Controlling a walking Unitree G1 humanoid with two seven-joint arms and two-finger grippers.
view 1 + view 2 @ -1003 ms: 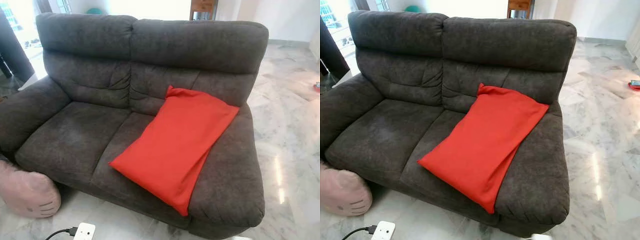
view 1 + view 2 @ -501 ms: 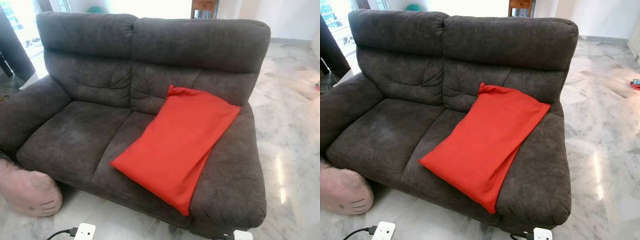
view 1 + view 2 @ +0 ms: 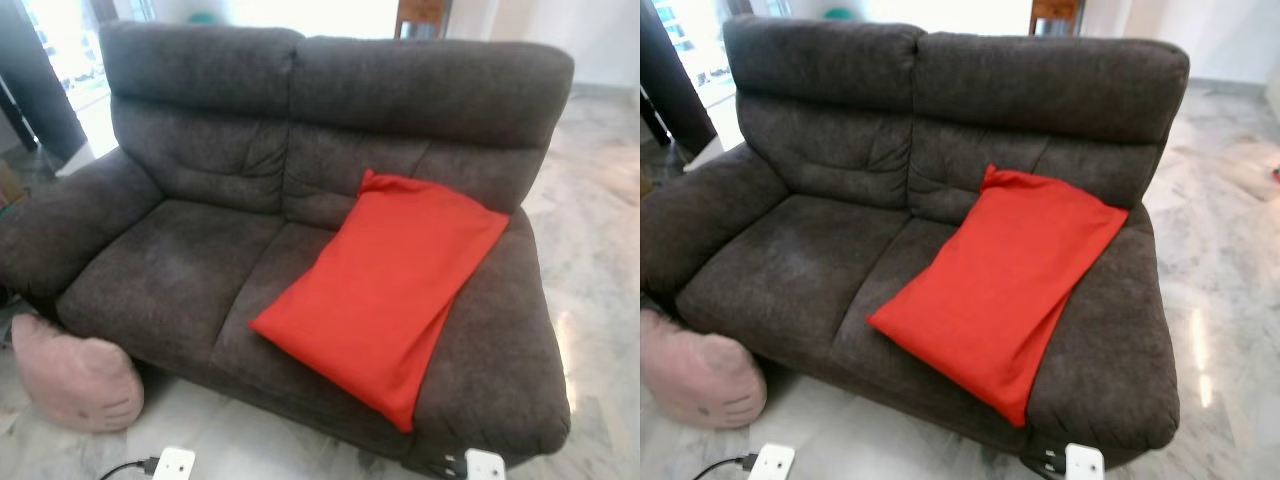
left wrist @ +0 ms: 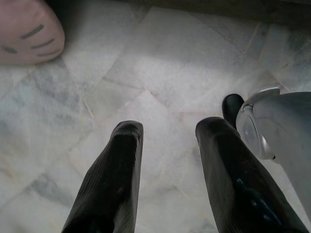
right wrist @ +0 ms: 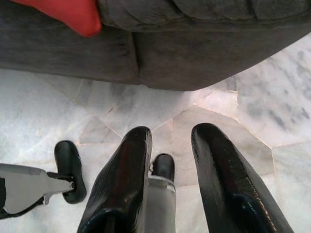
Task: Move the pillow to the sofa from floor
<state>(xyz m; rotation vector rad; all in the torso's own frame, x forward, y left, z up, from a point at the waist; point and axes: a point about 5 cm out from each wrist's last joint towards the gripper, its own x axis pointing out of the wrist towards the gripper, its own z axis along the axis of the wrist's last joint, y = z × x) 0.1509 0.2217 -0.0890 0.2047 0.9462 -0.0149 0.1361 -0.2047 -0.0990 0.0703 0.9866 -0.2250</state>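
Note:
A pink round pillow (image 3: 78, 374) with a stitched cat face lies on the marble floor against the front left corner of the dark grey two-seat sofa (image 3: 180, 270). A red pillow (image 3: 388, 285) lies slanted across the sofa's right seat, its top corner on the backrest. My left gripper (image 4: 170, 128) hangs open above bare floor, the pink pillow (image 4: 26, 29) a short way ahead of it. My right gripper (image 5: 173, 132) hangs open over the floor before the sofa's front right corner (image 5: 194, 58), holding nothing. The red pillow's tip (image 5: 77, 14) overhangs the seat edge there.
Two small white blocks with black cables show at the lower edge, one at left (image 3: 172, 463), one at right (image 3: 483, 464). Marble floor (image 3: 600, 250) stretches to the right of the sofa. A dark upright piece (image 3: 45, 90) stands behind the left armrest.
The whole picture has shifted, so the camera has moved; the sofa now sits further right in view. Both pillows lie where they were. The right white block came into view.

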